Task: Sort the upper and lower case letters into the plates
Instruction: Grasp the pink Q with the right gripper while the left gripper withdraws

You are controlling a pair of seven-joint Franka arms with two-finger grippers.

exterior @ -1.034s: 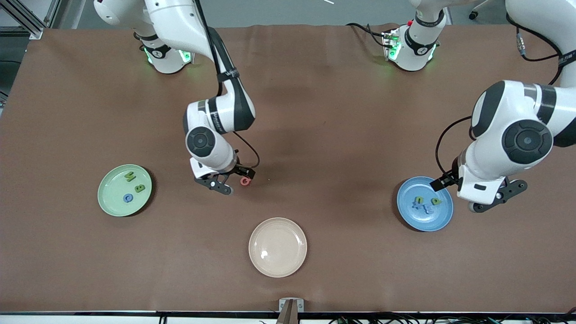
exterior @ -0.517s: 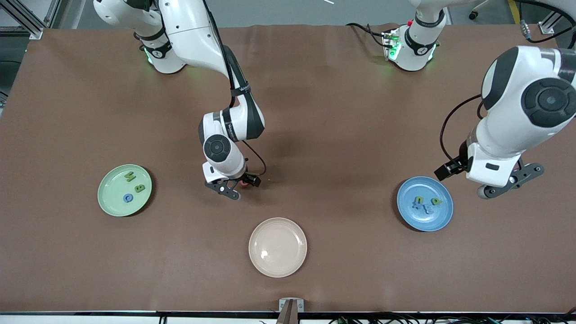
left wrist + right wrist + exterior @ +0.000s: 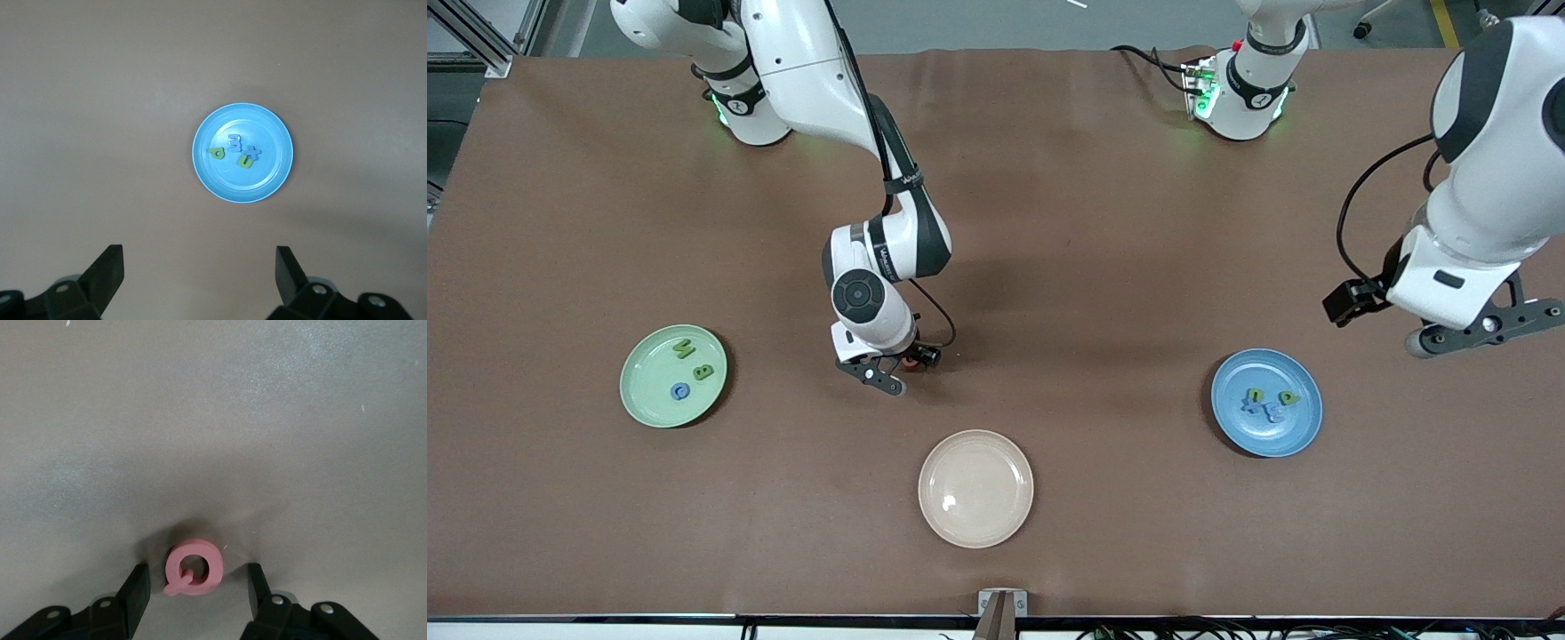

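Observation:
A red letter Q (image 3: 193, 568) lies flat on the brown table between the two fingers of my right gripper (image 3: 197, 587). A gap shows on each side of it, so nothing is gripped. In the front view the right gripper (image 3: 903, 364) is down at the table's middle and hides most of the red letter (image 3: 908, 360). The mint green plate (image 3: 649, 396) holds two green letters and a blue one (image 3: 680, 390). The blue plate (image 3: 1272, 436) holds several green and blue letters (image 3: 240, 152). My left gripper (image 3: 1480, 329) hangs open and empty in the air beside the blue plate (image 3: 267, 127), toward the left arm's end.
An empty cream-beige plate (image 3: 975, 488) sits nearer to the front camera than the right gripper. Both arm bases stand along the table's back edge. A small metal clamp (image 3: 1001, 604) is at the front edge.
My right gripper has come down around the red letter and its fingers have narrowed. The left arm has risen and swung off the blue plate toward its own end of the table.

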